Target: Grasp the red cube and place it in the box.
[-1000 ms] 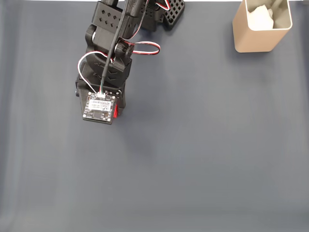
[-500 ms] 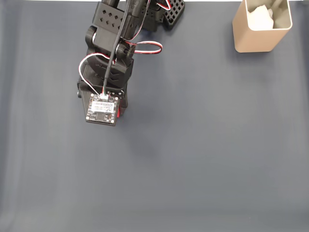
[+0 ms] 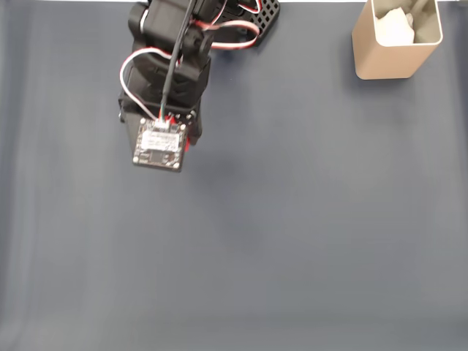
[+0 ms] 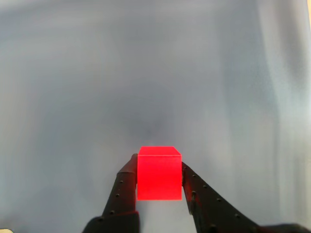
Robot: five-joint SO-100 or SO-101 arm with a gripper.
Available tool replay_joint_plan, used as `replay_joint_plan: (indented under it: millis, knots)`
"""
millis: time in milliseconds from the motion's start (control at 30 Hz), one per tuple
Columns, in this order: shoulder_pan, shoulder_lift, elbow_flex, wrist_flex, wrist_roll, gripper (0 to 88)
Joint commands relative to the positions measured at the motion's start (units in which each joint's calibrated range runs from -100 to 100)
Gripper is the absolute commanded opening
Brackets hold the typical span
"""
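On my wrist view I see the black two-finger tool point(image 4: 159, 177) closed on the small bright red cube point(image 4: 159, 174). One dark finger point(image 4: 127, 182) presses on the cube's left side and the other presses on its right side, so the cube sits snug between them. Below the cube there is the smooth grey-blue bench point(image 4: 155, 73), and it looks blurry there, so I cannot tell if the cube touches it. In my fixed view from above, the black arm point(image 3: 172, 73) reaches down from the top edge of the picture, with white and red wires looping on it. A small camera board point(image 3: 158, 148) sits at the end of the arm and covers most of the tool. A tiny bit of red point(image 3: 189, 142) peeks out at the right side of that board. The tall beige box with rounded corners point(image 3: 395, 55) stands at the top right corner of the bench, well apart from the arm. It has white paper point(image 3: 395, 28) inside.
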Motion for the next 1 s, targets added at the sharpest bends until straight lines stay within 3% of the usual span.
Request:
replay_joint_plan:
  millis: [0, 400, 967]
  knots:
    - [-0.99, -5.19, -4.34, 4.5, -0.2, 0.3]
    - [-7.1, -11.25, -12.82, 15.01, -1.66, 0.3]
    - [-26.55, -23.11, -18.56, 23.62, -1.12, 0.3]
